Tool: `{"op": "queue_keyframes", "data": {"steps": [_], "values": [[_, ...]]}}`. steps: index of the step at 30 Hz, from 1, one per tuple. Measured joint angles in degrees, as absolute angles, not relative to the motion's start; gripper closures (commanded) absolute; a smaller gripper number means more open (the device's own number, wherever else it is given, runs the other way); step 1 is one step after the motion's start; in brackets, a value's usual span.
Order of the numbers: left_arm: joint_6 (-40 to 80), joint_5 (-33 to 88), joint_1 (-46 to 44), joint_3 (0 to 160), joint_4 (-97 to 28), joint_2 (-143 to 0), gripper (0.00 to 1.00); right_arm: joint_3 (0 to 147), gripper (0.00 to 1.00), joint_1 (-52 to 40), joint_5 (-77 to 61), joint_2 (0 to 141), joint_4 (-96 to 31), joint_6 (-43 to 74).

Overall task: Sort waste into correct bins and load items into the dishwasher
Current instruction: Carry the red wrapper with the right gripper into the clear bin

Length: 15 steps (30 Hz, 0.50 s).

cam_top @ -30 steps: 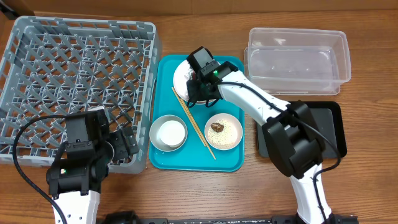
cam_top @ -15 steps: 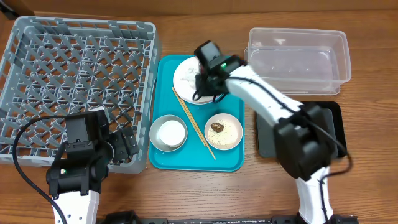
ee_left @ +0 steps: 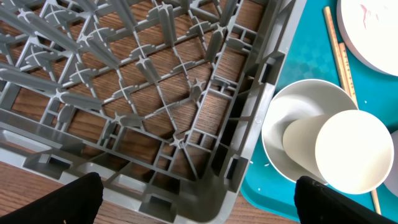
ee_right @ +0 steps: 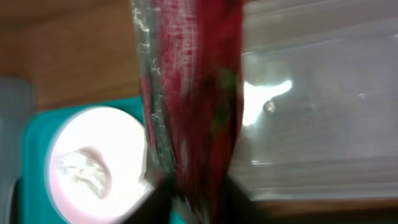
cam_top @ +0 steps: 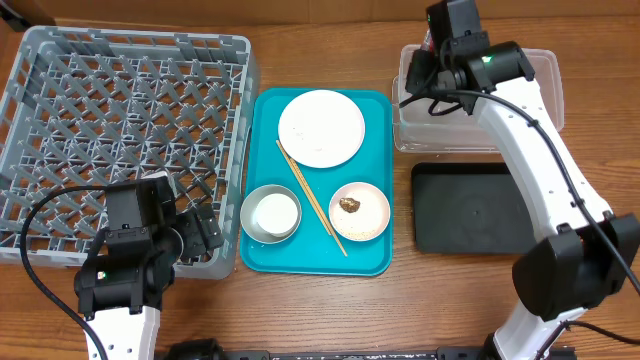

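Two plates (cam_top: 320, 128) (cam_top: 384, 213), two bins (cam_top: 450, 125) (cam_top: 470, 210), one bowl (cam_top: 246, 215), one cup (cam_top: 275, 212)

Dish rack (cam_top: 130, 40) is set at left on the table (cam_top: 300, 310). Centre tray (cam_top: 375, 262) is placed just right of it. On that tray, the large plate (cam_top: 321, 128) is at the rear with a tissue (ee_right: 81, 169) on it. The bowl (cam_top: 249, 200) is front-left with the cup (cam_top: 276, 212) seated in it. The small plate (cam_top: 372, 222) is front-right with the food lump (cam_top: 349, 204) on it. Chopsticks (cam_top: 312, 200) are laid diagonally between the two. Tub (cam_top: 520, 110) is placed rear-right, with the shallow tray (cam_top: 470, 208) in front of it. Wrapper (ee_right: 186, 93) is held above the tub's rear-left corner.
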<state>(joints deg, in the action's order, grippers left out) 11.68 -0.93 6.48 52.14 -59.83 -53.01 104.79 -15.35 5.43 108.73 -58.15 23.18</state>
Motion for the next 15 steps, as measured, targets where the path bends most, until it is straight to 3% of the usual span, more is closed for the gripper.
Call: {"op": "queue_keyframes", "data": {"steps": [1, 3, 15], "values": [[11.7, -1.0, 6.5, 52.1, -59.8, -53.0, 0.0, 104.5, 0.2, -15.0, 5.4, 109.2, -58.2, 22.9], [11.7, -0.9, 6.5, 52.1, -59.8, -53.0, 0.0, 104.2, 0.11, -14.7, 5.2, 109.9, -57.5, 22.9], [11.7, -0.9, 6.5, 52.1, -59.8, -53.0, 0.0, 104.1, 0.07, -18.6, -7.1, 110.5, -46.4, 22.3]]}}
